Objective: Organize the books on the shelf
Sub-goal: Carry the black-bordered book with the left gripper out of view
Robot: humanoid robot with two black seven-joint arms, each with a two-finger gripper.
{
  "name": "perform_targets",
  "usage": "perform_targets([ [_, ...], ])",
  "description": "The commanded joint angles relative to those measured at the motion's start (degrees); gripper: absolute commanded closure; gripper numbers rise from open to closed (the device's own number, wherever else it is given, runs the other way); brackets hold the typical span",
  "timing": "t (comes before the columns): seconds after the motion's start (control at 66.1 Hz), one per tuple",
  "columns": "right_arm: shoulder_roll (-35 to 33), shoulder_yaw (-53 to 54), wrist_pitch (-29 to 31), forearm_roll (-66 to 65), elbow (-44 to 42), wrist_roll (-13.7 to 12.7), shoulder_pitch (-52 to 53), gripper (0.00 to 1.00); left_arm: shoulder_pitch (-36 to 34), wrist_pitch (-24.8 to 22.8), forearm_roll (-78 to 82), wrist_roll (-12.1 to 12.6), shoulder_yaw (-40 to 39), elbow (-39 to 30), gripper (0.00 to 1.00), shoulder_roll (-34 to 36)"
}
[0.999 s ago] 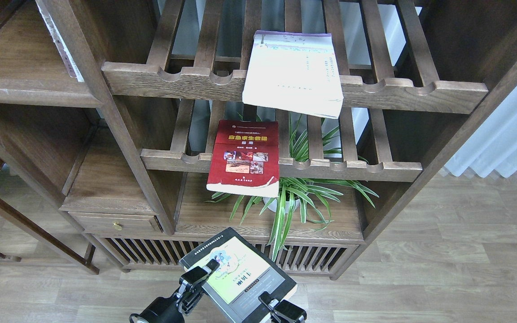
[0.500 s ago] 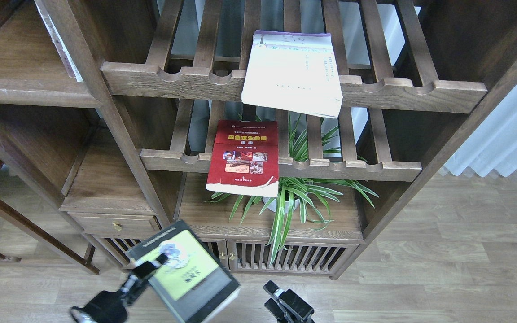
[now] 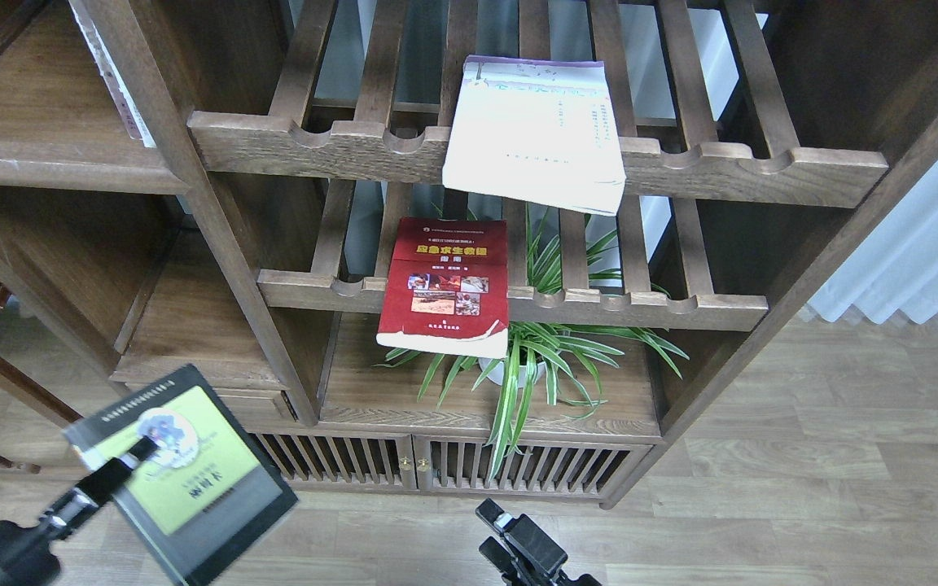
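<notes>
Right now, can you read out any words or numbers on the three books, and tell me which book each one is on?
Red book: yellow Chinese title, too blurred to read.
Black-grey book, held by the left gripper: script and Chinese characters on its yellow-green panel, motion-blurred, unreadable.
Cream-white book: faint columns of small print, too small to read.
No numbers or brand marks can be made out.

upper rack point(image 3: 762, 167): one book point(image 3: 534, 134) | rack below point(image 3: 640, 308): second book point(image 3: 444, 285) | plant point(image 3: 542, 358) beneath

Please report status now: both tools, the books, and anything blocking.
Left tool shut on black book, low left. Right tool holds nothing; open. Red book and white book overhang slatted racks. Plant below red book.
</notes>
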Motion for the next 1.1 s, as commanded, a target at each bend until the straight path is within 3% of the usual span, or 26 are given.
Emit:
perform_targets([
  [0.0, 0.42, -0.02, 0.0, 0.0, -0.49, 0.0, 0.64, 0.04, 1.5, 0.0, 0.14, 4.26, -8.08, -0.2, 0.96, 0.47],
  [0.121, 0.77, -0.02, 0.0, -0.09, -1.37, -0.09, 0.91, 0.04, 1.95, 0.0, 0.14, 7.87, -15.11, -0.64, 0.96, 0.47],
  [0.288, 0.6, -0.11, 0.0, -0.09, -2.25, -0.18, 1.09, 0.03, 1.95, 0.0, 0.14, 8.67, -22.86, -2.49, 0.97, 1.52],
  [0.59, 0.51, -0.02, 0.0, 0.0, -2.34, -0.18, 1.0, 0.02, 1.42, 0.0, 0.84, 9.81, -34.02, -3.8, 0.97, 9.78],
  [0.696, 0.42, -0.02, 0.0, 0.09, -2.34, -0.09, 0.56, 0.01, -4.19, 0.0, 4.7, 12.0, -39.47, -3.54, 0.97, 11.98],
  [0.878, 0.51, -0.02, 0.0, 0.09, -2.34, 0.0, 0.38, 0.01, -15.36, 0.0, 11.91, 15.87, -39.91, -3.1, 0.97, 12.34],
  [1.09, 0.51, -0.11, 0.0, 0.09, -2.34, 0.09, 0.12, 0.01, -27.75, 0.0, 19.91, 16.31, -37.63, -2.4, 0.96, 11.81],
])
